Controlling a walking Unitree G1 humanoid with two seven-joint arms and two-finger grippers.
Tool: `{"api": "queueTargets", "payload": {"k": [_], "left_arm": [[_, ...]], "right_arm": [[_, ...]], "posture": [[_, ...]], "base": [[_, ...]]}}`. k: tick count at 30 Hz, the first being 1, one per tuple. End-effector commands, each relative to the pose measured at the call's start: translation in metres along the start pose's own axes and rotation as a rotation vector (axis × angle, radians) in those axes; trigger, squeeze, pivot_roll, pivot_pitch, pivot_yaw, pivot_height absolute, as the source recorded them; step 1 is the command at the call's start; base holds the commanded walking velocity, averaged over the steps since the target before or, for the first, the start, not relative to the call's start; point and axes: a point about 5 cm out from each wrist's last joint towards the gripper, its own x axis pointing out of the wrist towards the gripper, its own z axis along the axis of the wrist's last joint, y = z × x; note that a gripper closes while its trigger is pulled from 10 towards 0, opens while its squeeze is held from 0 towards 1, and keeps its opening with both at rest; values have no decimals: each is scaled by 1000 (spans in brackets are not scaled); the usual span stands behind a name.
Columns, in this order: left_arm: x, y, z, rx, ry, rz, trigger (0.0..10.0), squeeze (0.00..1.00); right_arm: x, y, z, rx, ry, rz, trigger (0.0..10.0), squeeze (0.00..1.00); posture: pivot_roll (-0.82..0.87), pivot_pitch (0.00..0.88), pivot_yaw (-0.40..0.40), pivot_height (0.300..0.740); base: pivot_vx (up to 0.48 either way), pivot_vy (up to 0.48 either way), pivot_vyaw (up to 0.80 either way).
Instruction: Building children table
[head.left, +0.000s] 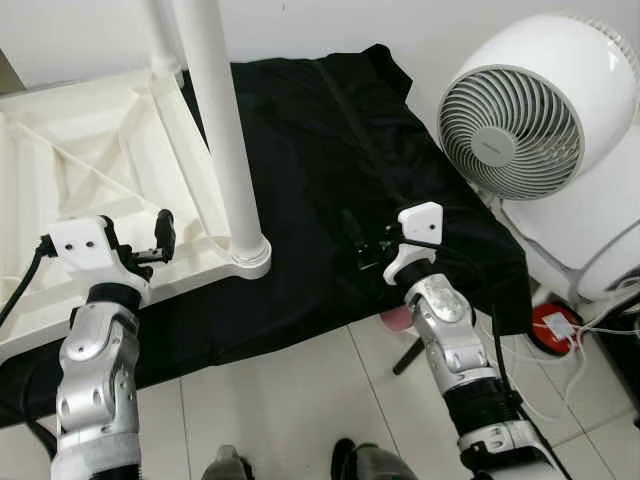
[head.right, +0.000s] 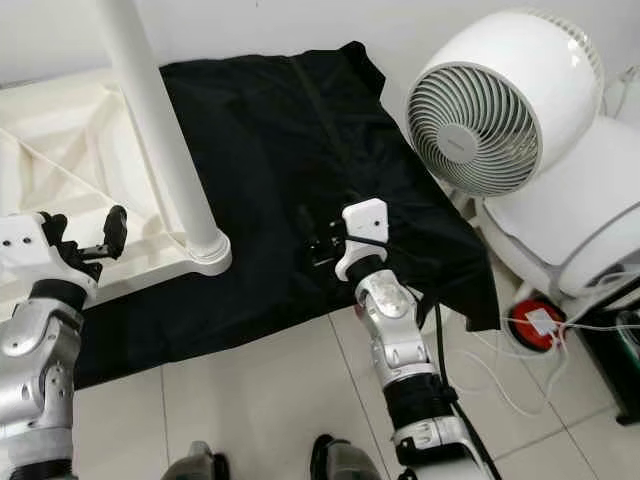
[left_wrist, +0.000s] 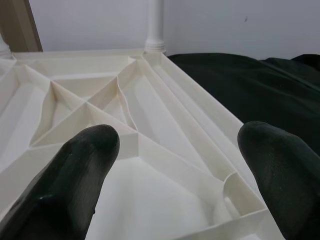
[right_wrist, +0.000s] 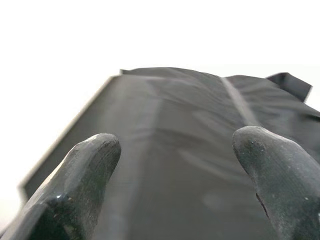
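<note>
1. While its fingers stand spread, the left gripper (left_wrist: 170, 165) hovers over the near edge of the upturned white tabletop (head.left: 90, 170).
2. Beside the tabletop, the right gripper (right_wrist: 175, 170), fingers apart, hangs over the black cloth (head.left: 330, 150).
3. Beyond the left gripper, a white leg (head.left: 222, 120) rises from the tabletop's corner.
4. Past the cloth stands a white fan (head.left: 530, 110).

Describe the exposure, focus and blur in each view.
Both eye views: evenly lit, sharp, no motion blur. Right wrist view: background blown out to white above the black cloth, right gripper fingertips soft. Left wrist view: well exposed, white ribbed plastic tabletop sharp, near fingertips blurred.
</note>
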Motion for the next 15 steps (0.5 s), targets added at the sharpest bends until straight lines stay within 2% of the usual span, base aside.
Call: {"api": "queueTargets", "payload": {"k": [1,2,6,8,11,15], "left_arm": [[0,3,-1,19,10,70,10000,0],[1,3,-7,41,27,40,10000,0],[2,3,-10,46,36,29,10000,0],[5,8,-14,46,28,13,10000,0],[9,12,-16,52,26,11,10000,0],[8,13,-17,71,26,25,10000,0]], "right_arm": [[1,1,-2,-11,0,2,10000,0],[2,-4,-6,-17,6,-45,10000,0],[2,-7,-7,-21,14,-65,10000,0],[-2,-12,-13,-28,36,-103,10000,0],[-9,-16,-18,-30,54,-132,10000,0],[-9,-18,-20,-36,62,-136,10000,0]], "posture": [[-5,89,66,740],[-20,91,53,740],[-20,91,53,740],[-18,91,-13,740],[-22,89,-25,740],[-25,81,-18,740]], "base": [[0,0,0],[0,0,0],[0,0,0],[0,0,0],[0,0,758],[0,0,800]]}}
